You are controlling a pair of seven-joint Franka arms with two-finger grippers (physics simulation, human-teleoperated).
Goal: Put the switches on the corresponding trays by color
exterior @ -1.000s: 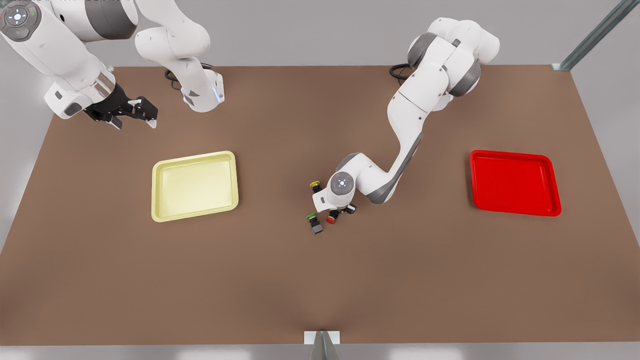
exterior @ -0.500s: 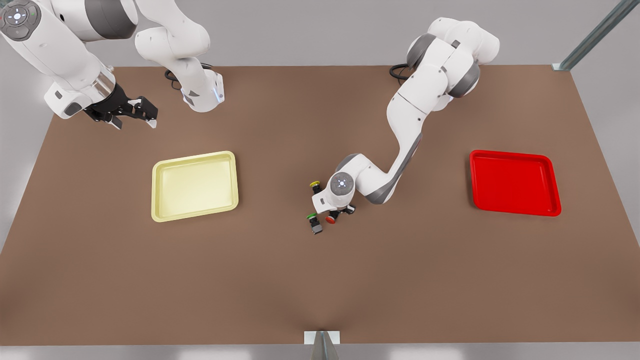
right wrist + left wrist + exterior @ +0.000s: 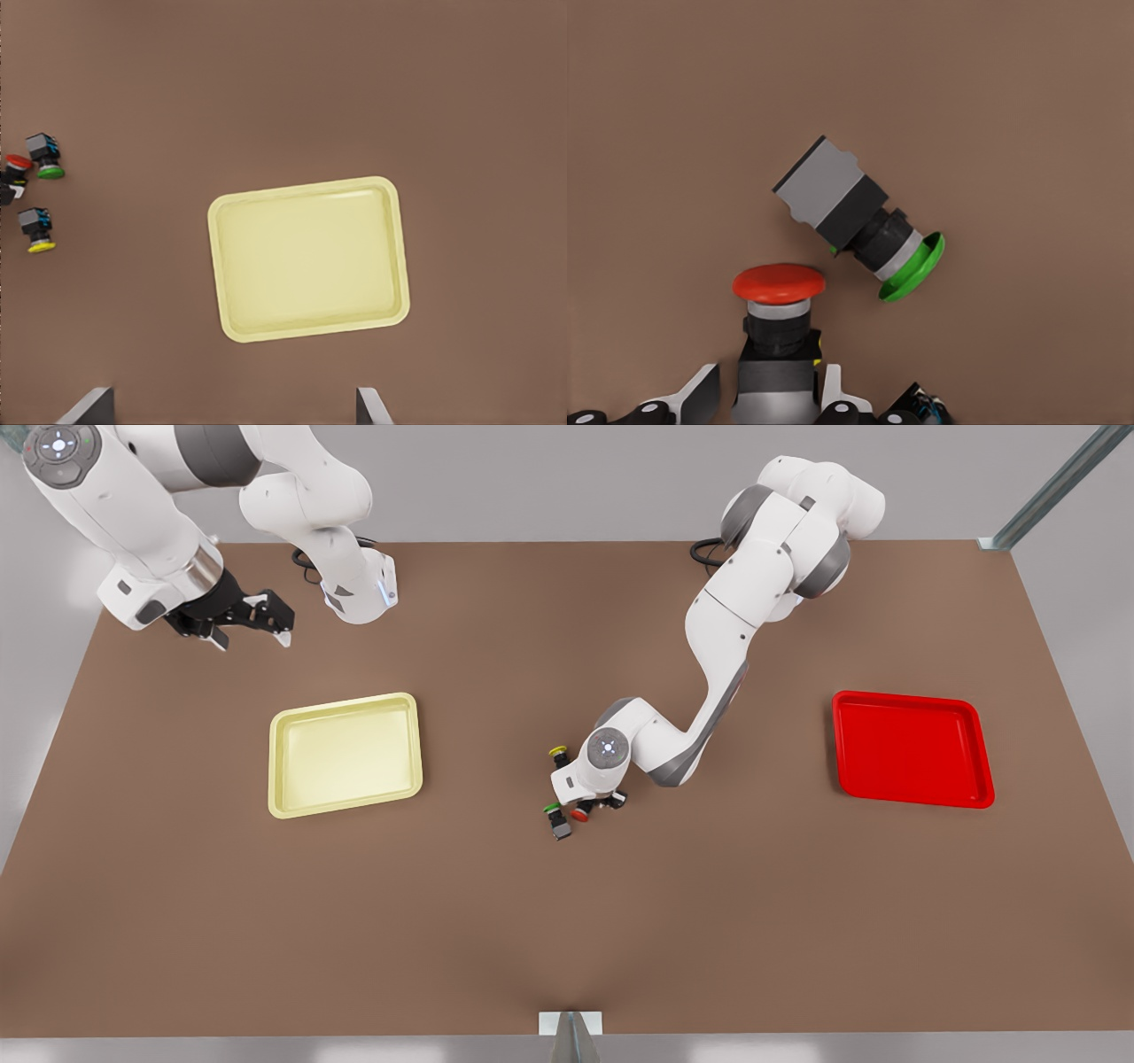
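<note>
Gripping red switch (image 3: 778, 332) body, left tool (image 3: 771, 403) cut off by frame edge

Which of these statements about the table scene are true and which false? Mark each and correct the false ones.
1. The left gripper has its fingers on either side of the red switch. True.
2. The green switch stands upright. False: it lies tipped on its side.
3. The yellow tray holds a switch. False: nothing lies in it.
4. The right gripper hangs open above the table, away from the switches. True.
5. The yellow switch lies in the red tray. False: it sits on the table.
</note>
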